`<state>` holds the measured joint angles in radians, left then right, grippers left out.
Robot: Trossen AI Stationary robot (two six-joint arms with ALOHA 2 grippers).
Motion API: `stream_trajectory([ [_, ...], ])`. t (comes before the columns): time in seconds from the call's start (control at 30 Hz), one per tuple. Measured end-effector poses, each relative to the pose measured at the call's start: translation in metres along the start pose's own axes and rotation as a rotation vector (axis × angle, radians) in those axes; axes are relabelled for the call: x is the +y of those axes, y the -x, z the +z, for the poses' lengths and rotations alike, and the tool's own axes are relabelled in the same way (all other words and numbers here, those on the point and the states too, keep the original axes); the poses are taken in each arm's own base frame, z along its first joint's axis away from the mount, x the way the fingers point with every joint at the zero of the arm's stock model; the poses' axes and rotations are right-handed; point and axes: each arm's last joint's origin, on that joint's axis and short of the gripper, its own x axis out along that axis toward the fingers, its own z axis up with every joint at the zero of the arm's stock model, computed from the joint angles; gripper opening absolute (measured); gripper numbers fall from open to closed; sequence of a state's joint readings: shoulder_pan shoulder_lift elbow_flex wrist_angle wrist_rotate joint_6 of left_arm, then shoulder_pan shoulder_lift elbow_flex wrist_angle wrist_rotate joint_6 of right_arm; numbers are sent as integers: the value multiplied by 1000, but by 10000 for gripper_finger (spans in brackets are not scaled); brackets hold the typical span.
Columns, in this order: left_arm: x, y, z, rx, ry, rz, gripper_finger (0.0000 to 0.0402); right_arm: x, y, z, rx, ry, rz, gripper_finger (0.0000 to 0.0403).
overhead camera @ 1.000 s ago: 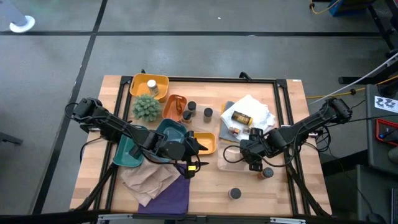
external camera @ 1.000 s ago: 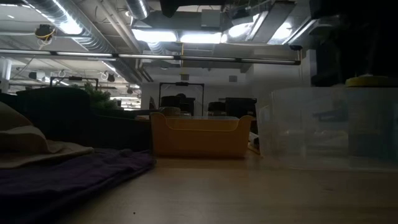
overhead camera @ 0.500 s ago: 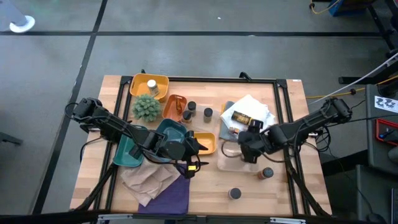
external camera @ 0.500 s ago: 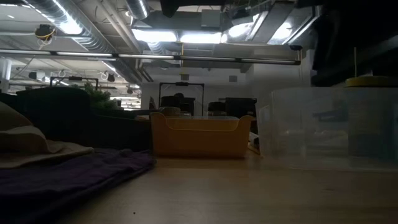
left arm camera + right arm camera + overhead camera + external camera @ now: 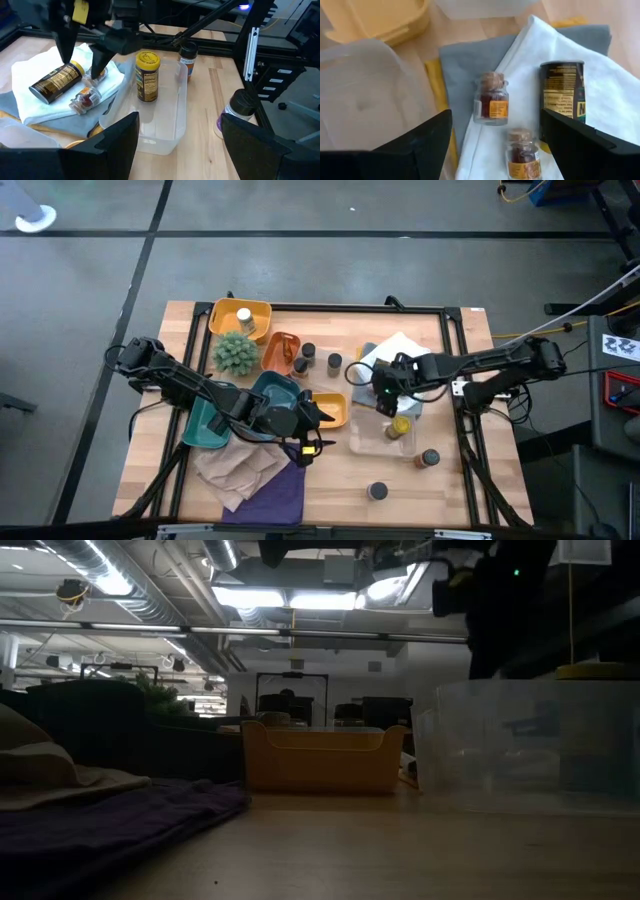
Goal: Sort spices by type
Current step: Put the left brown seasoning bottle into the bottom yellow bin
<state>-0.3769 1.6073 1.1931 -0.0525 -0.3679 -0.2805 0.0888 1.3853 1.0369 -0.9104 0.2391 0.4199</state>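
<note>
the right gripper [image 5: 383, 402] is hovering with fingers spread and empty over the white cloth [image 5: 600, 100], likely lining up on two cork-topped jars [image 5: 491, 98] lying there. a yellow-lidded jar [image 5: 147, 76] is standing in the clear tray [image 5: 165, 131]. a second ago this gripper was nearer the tray. the left gripper [image 5: 312, 423] is waiting released.

Yellow-lid jar [image 5: 147, 76], white cloth [image 5: 580, 130], grey cloth [image 5: 465, 75].
</note>
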Motion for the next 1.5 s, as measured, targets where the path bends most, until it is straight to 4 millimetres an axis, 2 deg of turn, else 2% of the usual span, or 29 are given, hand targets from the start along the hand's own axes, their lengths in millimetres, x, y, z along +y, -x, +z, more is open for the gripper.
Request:
stream_trajectory([
  [0.23,0,0,0,0,0,0,263,-11,-21,-8,29,15,-18,301],
  [0.8,0,0,0,0,0,0,263,-10,-57,-30,-2,16,-13,301],
  [1.23,1,0,-2,19,-8,6,263,-4,-87,-30,41,32,-53,300],
  [1.37,1,0,-2,19,-7,6,263,-3,-91,-31,57,55,-50,278],
  [1.5,1,0,-2,19,-8,6,263,-3,-91,-32,67,59,-43,226],
])
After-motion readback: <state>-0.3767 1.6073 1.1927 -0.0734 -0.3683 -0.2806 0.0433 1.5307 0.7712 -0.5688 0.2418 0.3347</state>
